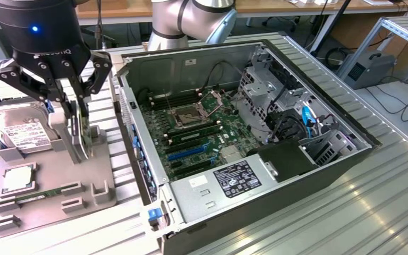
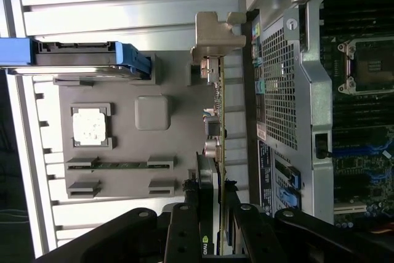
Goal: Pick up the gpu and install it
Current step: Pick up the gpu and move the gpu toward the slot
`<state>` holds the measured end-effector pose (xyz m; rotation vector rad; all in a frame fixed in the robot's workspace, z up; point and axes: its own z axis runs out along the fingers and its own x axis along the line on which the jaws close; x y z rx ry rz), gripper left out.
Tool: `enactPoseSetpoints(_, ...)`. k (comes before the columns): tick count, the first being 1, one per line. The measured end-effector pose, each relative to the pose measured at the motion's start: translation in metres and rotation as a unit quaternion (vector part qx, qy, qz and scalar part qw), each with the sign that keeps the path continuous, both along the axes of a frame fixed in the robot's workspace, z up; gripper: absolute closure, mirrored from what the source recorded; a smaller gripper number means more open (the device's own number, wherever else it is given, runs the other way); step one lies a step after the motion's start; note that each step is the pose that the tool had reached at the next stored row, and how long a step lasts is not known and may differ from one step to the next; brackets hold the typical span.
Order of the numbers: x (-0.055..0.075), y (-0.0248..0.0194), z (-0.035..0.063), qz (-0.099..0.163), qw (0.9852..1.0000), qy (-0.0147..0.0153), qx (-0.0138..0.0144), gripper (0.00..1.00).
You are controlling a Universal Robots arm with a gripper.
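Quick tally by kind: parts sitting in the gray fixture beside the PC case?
hard drive: 1
processor chip: 1
memory stick: 1
graphics card: 1
Total: 4

The hand is black, the gpu dark with a green logo, the tray grey.
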<state>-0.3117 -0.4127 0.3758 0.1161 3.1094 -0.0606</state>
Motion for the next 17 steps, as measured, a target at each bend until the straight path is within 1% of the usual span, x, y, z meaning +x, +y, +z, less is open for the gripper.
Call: enactPoseSetpoints(17,0.0,0.0,0.0057,0.0,1.0,0.0,0.0,0.73)
